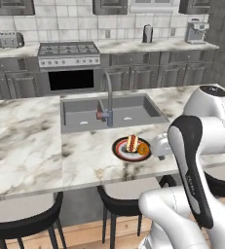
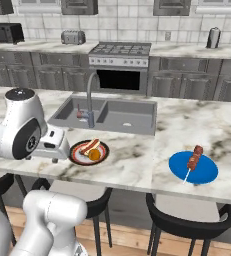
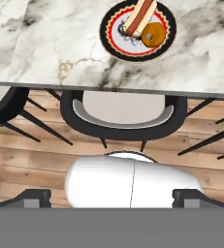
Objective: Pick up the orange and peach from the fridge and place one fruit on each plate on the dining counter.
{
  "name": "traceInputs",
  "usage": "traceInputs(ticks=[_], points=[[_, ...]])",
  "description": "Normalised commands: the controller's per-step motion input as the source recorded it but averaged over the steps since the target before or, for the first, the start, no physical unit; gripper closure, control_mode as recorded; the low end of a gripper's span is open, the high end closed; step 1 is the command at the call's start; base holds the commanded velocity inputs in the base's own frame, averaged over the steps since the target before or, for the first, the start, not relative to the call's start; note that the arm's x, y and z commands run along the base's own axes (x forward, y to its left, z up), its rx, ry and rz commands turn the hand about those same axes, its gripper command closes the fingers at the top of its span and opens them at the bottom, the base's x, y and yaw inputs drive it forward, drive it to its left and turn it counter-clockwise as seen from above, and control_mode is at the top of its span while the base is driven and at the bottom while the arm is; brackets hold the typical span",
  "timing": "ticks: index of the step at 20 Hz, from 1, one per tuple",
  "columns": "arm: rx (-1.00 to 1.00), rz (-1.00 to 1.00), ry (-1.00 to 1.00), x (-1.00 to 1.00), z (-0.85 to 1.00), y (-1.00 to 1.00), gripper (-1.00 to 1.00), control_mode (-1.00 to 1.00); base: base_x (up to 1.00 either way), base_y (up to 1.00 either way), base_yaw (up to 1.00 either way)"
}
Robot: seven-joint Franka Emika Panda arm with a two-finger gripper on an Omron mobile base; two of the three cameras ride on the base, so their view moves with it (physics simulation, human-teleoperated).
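The end effector [image 3: 111, 196] has its two dark fingertips [image 3: 33, 197] at the far lower corners of the hand view, spread wide apart with nothing between them; the robot's own body hides the space beneath. In the base views the hand is tucked behind the arm's white shells near the bench [image 2: 137, 160] edge, so its jaws cannot be made out there.

A round orange fruit [image 3: 153, 35] lies on the red-ringed plate [image 3: 114, 44], at about 3 o'clock on the plate in the hand view, touching a hot dog [image 3: 138, 17] whose long axis runs from 7 to 1 o'clock; the hot dog's upper end is cut off by the frame. Whether this fruit is the orange or the peach is too small to tell.

The right base view adds the blue plate [image 2: 207, 170] at 3 o'clock from the red-ringed plate, well apart, carrying a skewered sausage [image 2: 194, 157] pointing 1 o'clock. In the left base view the arm covers that area. The hand view shows a stool [image 3: 123, 114] under the bench edge.
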Motion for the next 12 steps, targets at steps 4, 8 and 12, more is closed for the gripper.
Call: traceInputs(ticks=[4, 8, 12], points=[[0.0, 0.0, 0.0, -0.18, 0.0, -0.01, -1.0, -1.0, 0.0, 0.0, 0.0], [0.0, 0.0, 0.0, -0.06, 0.0, -0.04, -1.0, -1.0, 0.0, 0.0, 0.0], [0.0, 0.0, 0.0, 0.0, 0.0, 0.0, -1.0, -1.0, 0.0, 0.0, 0.0]])
